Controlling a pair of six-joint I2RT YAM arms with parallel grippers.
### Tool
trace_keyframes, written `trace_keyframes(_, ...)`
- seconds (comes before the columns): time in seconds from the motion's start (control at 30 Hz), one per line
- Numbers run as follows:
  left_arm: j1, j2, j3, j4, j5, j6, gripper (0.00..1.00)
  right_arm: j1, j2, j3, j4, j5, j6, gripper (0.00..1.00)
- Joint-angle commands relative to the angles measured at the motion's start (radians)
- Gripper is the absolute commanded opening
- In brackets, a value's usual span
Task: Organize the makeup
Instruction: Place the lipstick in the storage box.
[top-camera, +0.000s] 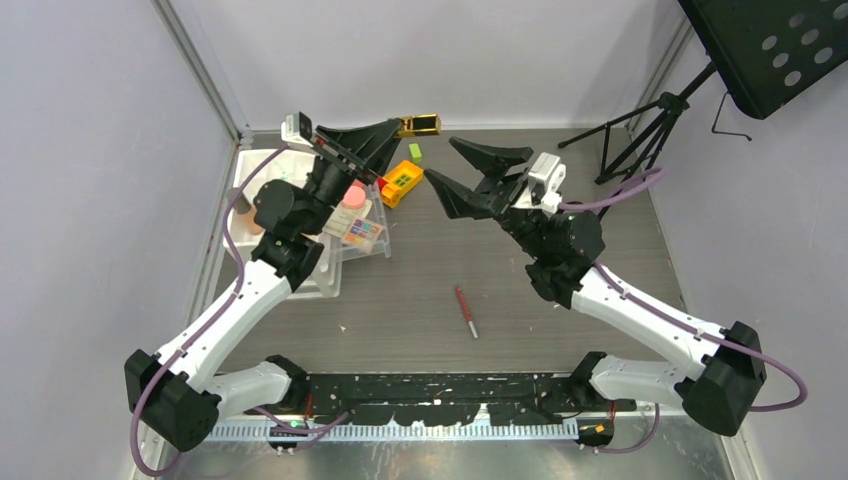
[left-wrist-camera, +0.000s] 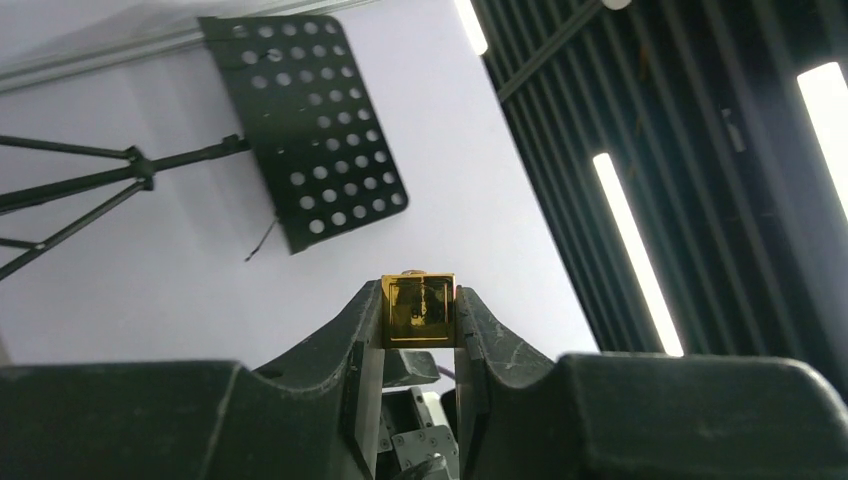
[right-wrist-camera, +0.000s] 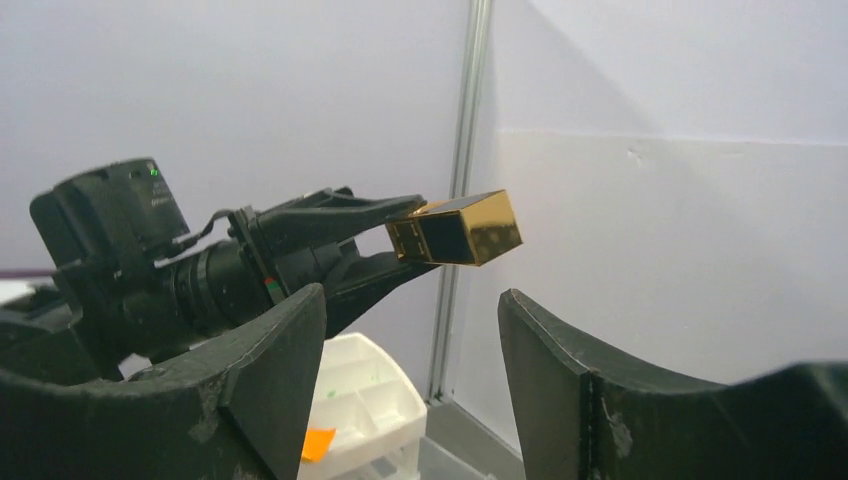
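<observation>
Left wrist: left hand (left-wrist-camera: 418, 292) clenched on gold lipstick (left-wrist-camera: 418, 318); right hand (right-wrist-camera: 412, 300) released, near it.

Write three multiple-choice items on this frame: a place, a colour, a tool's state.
1. The red pencil lies: A in the left tool; B on the table; C in the right tool.
2. The lipstick case is: A gold; B blue; C white.
3. The right tool is: A shut on the pencil; B open, empty; C shut on the lipstick.
Key: B, it lies on the table between the arms; A, gold shows in the left tool's grip; B, its fingers stand apart, nothing between.
</observation>
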Motion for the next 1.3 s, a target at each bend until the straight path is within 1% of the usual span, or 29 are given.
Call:
trace_keyframes(0.0, 0.000, -0.008, -0.006, 0.163, -0.047, -0.059, 0.00, 0.003, 0.029, 0.084, 0.139, 0.064, 0.105, 0.67)
trace_keyframes(0.13, 0.000, -0.002, -0.017, 0.234, -0.069, 0.020, 0.00, 0.003, 0.067, 0.109, 0.202, 0.232, 0.391, 0.60)
trace_keyframes(0.2, 0.000, 0.008, -0.017, 0.271, -0.071, 0.048, 0.00, 0.005, 0.081, 0.116, 0.219, 0.289, 0.524, 0.60)
trace_keyframes(0.27, 0.000, 0.025, -0.013, 0.307, -0.072, 0.049, 0.00, 0.013, 0.093, 0.122, 0.224, 0.336, 0.618, 0.61)
trace_keyframes(0.33, 0.000, 0.035, -0.005, 0.313, -0.070, 0.048, 0.00, 0.028, 0.106, 0.133, 0.226, 0.373, 0.665, 0.61)
trace_keyframes(0.5, -0.009, 0.028, -0.012, 0.314, -0.101, 0.072, 0.00, 0.080, 0.147, 0.175, 0.216, 0.467, 0.638, 0.61)
trace_keyframes(0.8, -0.010, 0.015, -0.036, 0.318, -0.111, 0.101, 0.00, 0.114, 0.225, 0.239, 0.209, 0.547, 0.648, 0.60)
trace_keyframes(0.97, -0.019, 0.030, -0.047, 0.353, -0.116, 0.107, 0.00, 0.123, 0.280, 0.265, 0.253, 0.563, 0.653, 0.54)
trace_keyframes(1.17, -0.027, 0.045, -0.054, 0.380, -0.124, 0.108, 0.00, 0.139, 0.341, 0.274, 0.342, 0.602, 0.657, 0.42)
trace_keyframes(1.27, -0.027, 0.046, -0.057, 0.383, -0.125, 0.107, 0.00, 0.150, 0.356, 0.281, 0.359, 0.614, 0.648, 0.34)
